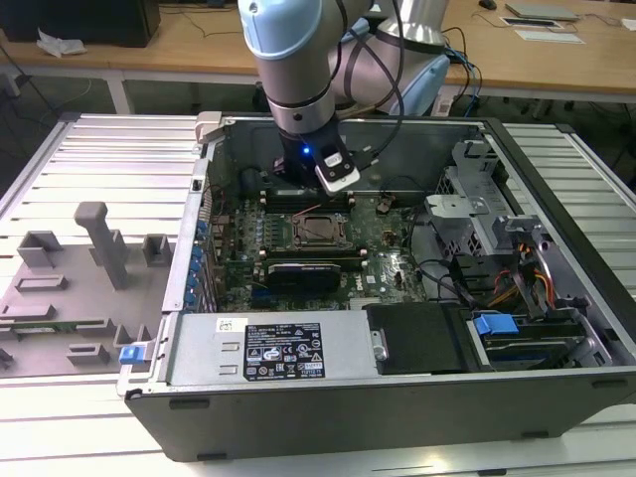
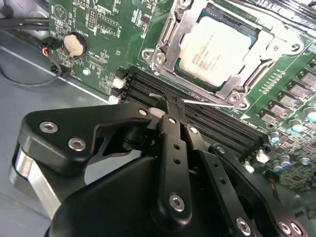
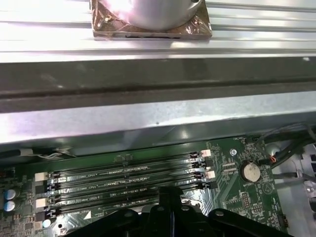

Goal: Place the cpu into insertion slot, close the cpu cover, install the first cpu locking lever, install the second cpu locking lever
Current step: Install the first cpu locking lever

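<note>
In the second wrist view the silvery cpu (image 2: 215,47) lies in the insertion slot (image 1: 320,231) on the green motherboard. The metal cpu cover (image 2: 228,85) is down around it, and the chip shows through its window. A thin wire locking lever (image 2: 207,102) runs along the socket's edge over the memory slots. My gripper (image 2: 172,104) has its black fingers together right at this wire, which passes through the fingertips. The exterior view shows the gripper (image 1: 306,194) inside the open computer case, just behind the socket. It also shows in the first wrist view (image 3: 168,193) over the memory slots.
Long black memory slots (image 3: 123,180) lie under the fingers. A coin cell (image 2: 74,44) sits on the board beside loose wires. The case wall (image 3: 148,123) rises close behind. A black heatsink bar (image 1: 303,270), the power supply (image 1: 268,348) and a drive cage (image 1: 497,219) surround the socket.
</note>
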Robot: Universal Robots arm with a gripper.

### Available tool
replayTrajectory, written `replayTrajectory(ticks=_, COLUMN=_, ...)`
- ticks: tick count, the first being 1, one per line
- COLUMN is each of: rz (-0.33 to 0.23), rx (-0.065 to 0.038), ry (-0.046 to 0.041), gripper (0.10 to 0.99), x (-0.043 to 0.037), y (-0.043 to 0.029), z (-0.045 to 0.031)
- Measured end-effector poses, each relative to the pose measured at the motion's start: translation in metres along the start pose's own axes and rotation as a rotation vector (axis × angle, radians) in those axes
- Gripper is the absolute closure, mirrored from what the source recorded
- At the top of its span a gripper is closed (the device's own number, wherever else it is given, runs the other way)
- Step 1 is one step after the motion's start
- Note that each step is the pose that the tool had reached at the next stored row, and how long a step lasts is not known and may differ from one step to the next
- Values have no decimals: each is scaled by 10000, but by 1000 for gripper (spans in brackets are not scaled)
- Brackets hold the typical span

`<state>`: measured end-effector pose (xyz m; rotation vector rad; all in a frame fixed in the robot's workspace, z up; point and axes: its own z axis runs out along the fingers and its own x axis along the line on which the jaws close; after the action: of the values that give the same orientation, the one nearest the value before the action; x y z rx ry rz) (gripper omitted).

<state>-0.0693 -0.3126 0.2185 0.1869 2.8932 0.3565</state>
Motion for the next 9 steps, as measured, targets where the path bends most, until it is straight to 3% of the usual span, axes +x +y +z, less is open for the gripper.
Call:
replayTrajectory(ticks=5, rz=116, rx=52, ry=-42, gripper=980, x=2, y=-1, z=11)
replayTrajectory(ticks=8, rz=47, rx=317, ry=-100, gripper=980, x=10, y=19, z=33)
replayTrajectory(ticks=9, rz=29, rx=331, ry=-162, gripper=980, x=14, y=33, z=43)
